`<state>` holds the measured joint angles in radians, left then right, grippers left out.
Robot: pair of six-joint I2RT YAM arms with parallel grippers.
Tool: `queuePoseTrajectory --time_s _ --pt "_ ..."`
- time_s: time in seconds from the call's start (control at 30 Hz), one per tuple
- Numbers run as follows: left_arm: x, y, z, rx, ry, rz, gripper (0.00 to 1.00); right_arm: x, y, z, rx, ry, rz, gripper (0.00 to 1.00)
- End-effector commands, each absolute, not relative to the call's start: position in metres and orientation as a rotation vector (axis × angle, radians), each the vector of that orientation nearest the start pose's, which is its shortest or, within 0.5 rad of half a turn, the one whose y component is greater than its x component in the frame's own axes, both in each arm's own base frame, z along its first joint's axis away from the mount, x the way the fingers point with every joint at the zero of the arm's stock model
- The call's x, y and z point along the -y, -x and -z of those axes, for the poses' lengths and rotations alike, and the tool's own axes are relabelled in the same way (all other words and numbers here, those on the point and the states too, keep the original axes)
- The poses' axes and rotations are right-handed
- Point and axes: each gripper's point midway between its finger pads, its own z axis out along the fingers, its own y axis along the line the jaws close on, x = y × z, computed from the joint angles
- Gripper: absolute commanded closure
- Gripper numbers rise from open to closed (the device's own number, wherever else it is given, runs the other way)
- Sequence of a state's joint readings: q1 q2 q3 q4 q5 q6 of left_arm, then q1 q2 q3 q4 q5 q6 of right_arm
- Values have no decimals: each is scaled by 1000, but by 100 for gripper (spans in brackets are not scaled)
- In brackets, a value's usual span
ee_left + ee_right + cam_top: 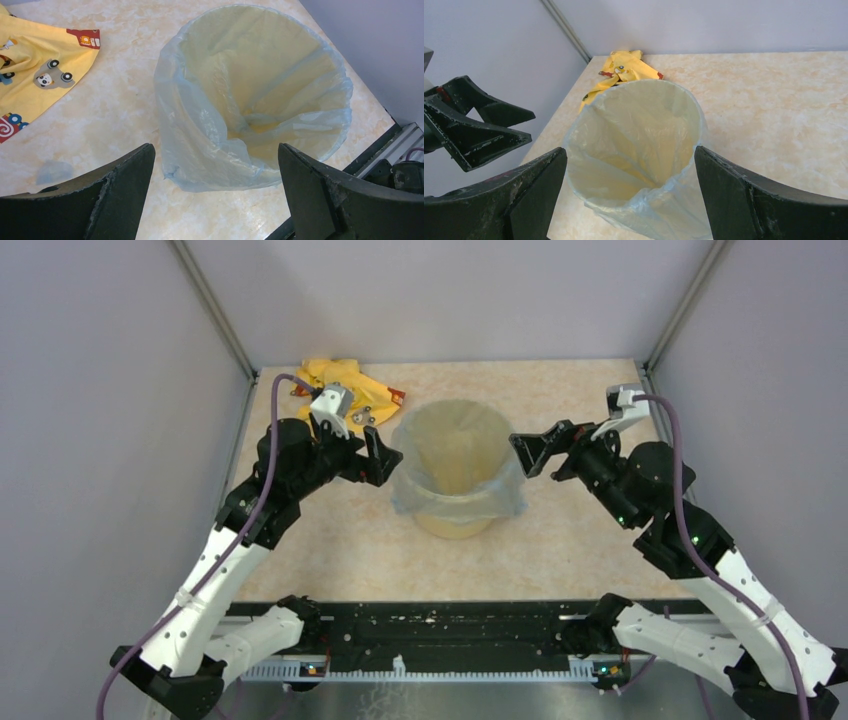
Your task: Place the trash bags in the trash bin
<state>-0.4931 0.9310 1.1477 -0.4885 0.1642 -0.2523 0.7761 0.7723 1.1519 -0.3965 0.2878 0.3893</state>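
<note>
The pale yellow trash bin [455, 526] stands upright mid-table. A thin pale blue trash bag [418, 492] lines it, its edge folded over the rim and hanging down the outside. In the left wrist view the bag [197, 150] drapes loosely down the bin's near side. My left gripper [383, 457] is open just left of the rim, touching nothing. My right gripper [527, 455] is open just right of the rim, also with nothing in it. Both wrist views look into the lined bin [644, 125] between spread fingers.
A crumpled yellow cloth [340, 380] with printed marks lies at the back left near the wall corner. A small pale blue scrap [52, 171] lies on the table left of the bin. Grey walls close three sides; a black rail [430, 625] runs along the near edge.
</note>
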Motion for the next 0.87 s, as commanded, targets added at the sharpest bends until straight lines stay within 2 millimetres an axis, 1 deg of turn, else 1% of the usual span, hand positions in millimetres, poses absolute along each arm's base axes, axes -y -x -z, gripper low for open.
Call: queuePoseTrajectory --time_s 0.0,0.83 --pt "182 -258 -346 -1798 -337 670 2 -172 -226 -413 -1585 65 -694 1" --pt "177 -257 -343 -1810 -323 648 2 -177 -226 -413 -1590 87 -704 1"
